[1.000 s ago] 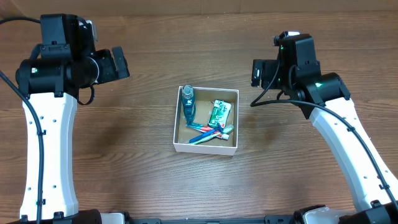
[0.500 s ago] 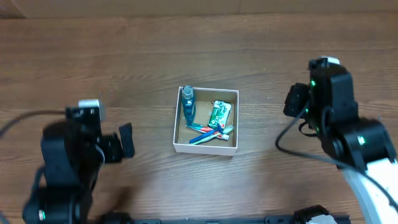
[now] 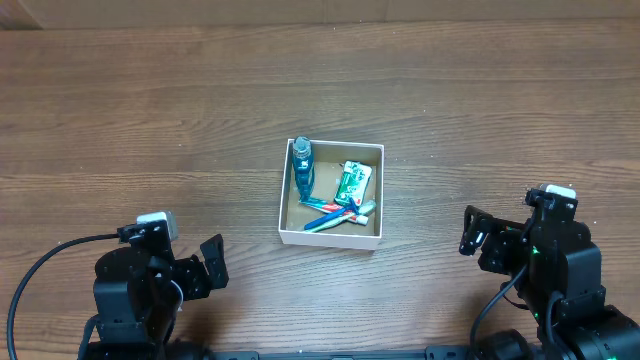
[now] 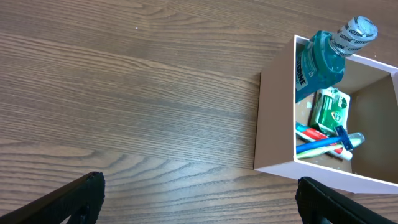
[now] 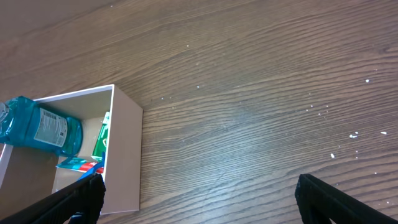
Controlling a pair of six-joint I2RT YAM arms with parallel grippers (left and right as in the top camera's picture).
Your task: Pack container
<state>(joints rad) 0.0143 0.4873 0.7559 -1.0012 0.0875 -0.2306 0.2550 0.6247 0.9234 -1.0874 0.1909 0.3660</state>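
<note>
The container (image 3: pixel 284 200), a square white-walled box with a brown floor, sits at the table's middle. It holds a blue mouthwash bottle (image 3: pixel 302 166), a green packet (image 3: pixel 352 181), and a toothpaste tube and toothbrush (image 3: pixel 335 213). The container also shows in the left wrist view (image 4: pixel 275 118) and the right wrist view (image 5: pixel 126 155). My left gripper (image 3: pixel 212 265) is open and empty at the front left, well apart from the container. My right gripper (image 3: pixel 472 234) is open and empty at the front right.
Bare brown wood-grain tabletop (image 3: pixel 150 130) surrounds the container on all sides. A few small white specks (image 5: pixel 353 134) lie on the wood to the right.
Both arms have pulled back from the far side of the table to the front edge. The container and its contents have not moved.
</note>
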